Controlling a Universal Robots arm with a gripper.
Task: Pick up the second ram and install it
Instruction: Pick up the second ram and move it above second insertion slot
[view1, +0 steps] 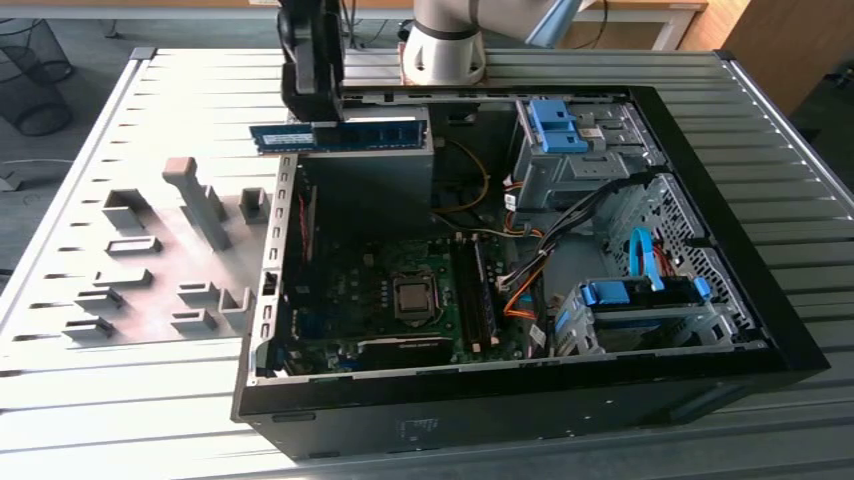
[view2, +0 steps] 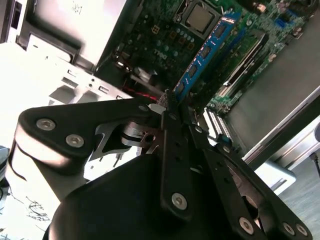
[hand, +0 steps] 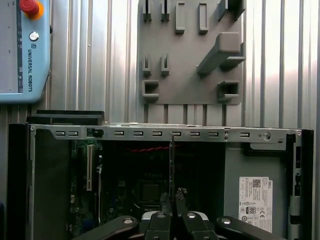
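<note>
In the exterior view the second ram (view1: 380, 133), a thin blue stick with dark chips and a white sticker, hangs level in the air above the back left of the open computer case (view1: 747, 250). My gripper (view1: 312, 128) is shut on the stick near its middle. In the second wrist view the second ram (view2: 205, 52) runs out from between the fingers (view2: 172, 117) over the motherboard (view2: 160, 45). The first wrist view shows the second ram (hand: 172, 165) edge-on as a thin line above the gripper (hand: 172, 202). The long memory slots (view1: 474, 290) lie beside the processor socket (view1: 414, 295), below and in front of the stick.
A grey fixture plate (view1: 54, 290) with plastic blocks lies to the exterior view's left of the case. Blue drive brackets (view1: 561, 125) (view1: 641, 292) and orange and black cables (view1: 527, 285) fill the case's other side. A grey power supply (view1: 367, 180) sits under the stick. A teach pendant (hand: 22, 50) lies beyond the case.
</note>
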